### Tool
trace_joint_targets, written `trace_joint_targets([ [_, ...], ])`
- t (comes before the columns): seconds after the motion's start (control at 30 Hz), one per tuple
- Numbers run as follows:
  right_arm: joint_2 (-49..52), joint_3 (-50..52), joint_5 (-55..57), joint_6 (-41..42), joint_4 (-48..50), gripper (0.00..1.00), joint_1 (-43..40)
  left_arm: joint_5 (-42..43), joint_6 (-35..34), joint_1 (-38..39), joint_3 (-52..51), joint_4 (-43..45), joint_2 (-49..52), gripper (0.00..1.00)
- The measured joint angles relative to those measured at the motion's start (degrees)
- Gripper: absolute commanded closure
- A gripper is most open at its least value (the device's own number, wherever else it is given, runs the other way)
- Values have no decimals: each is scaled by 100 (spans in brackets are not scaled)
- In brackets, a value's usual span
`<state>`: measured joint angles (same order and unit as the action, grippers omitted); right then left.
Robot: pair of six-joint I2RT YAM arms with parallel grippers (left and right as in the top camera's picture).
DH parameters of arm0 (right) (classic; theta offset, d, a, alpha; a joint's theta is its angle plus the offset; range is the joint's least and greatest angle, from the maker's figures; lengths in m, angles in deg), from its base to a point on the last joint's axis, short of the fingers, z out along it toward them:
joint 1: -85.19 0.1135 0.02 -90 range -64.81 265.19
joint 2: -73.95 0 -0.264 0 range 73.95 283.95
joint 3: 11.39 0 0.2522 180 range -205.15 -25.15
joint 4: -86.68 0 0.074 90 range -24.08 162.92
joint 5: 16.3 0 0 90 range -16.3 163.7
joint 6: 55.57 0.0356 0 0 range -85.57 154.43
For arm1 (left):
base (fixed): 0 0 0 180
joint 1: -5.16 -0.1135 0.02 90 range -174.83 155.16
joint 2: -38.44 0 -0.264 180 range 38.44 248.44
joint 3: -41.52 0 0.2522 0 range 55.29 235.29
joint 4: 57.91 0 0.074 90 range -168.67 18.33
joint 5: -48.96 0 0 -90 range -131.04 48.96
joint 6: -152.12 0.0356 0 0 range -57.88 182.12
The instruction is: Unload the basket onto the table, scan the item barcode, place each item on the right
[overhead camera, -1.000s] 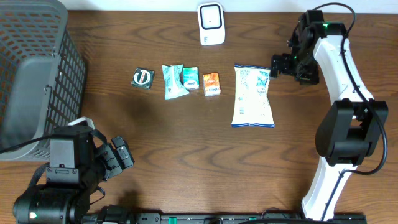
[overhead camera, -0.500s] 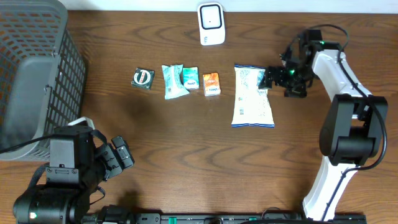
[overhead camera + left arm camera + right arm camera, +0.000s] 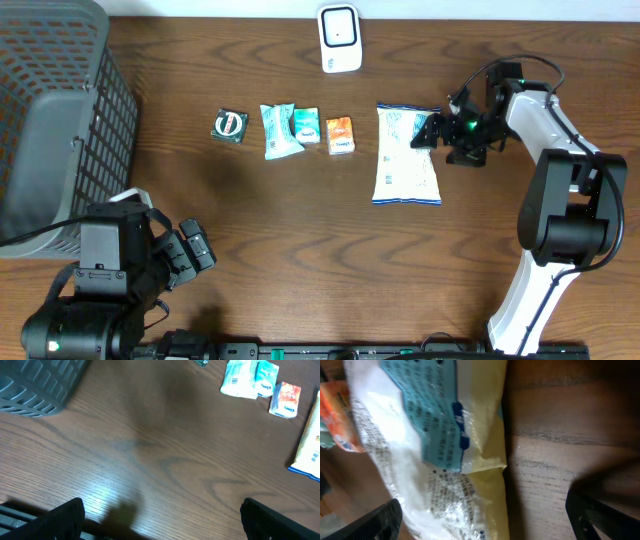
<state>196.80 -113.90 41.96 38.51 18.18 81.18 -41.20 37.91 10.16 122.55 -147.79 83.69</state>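
Your wooden table (image 3: 300,230) fills the view. A grey mesh basket (image 3: 60,110) sits far to the left of the working claw, well apart from everything else.

Your right claw (image 3: 430,130) has its fingers spread wide, holding nothing. It sits low at the upper right corner of a white and blue snack bag (image 3: 406,155). This bag is likely the item to scan, being the one nearest the claw. It lies flat, its length running from the claw toward the robot's base. From the right wrist, the bag's crimped right edge lies between the spread fingers, nearer the right one. Whether a finger touches it cannot be told.

Expect the bag to be light, soft and crinkly, with slick film and contents that could crush. Pinch the flat sealed edge or corner beside the claw, not the puffed middle. No barcode can be made out.

The white scanner (image 3: 340,38) stands left of the claw, near the table's back edge. A row of small packets (image 3: 300,128) lies further left, beyond the bag.

Your left claw (image 3: 195,255) is also spread and empty, near the robot's base, well apart.
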Motion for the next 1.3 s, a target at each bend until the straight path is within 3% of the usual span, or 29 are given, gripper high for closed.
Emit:
trace_joint_targets([
  [1.3, -46, 249, -282, -7, 796, 1, 17, 0, 0, 0, 0, 0, 0, 2],
])
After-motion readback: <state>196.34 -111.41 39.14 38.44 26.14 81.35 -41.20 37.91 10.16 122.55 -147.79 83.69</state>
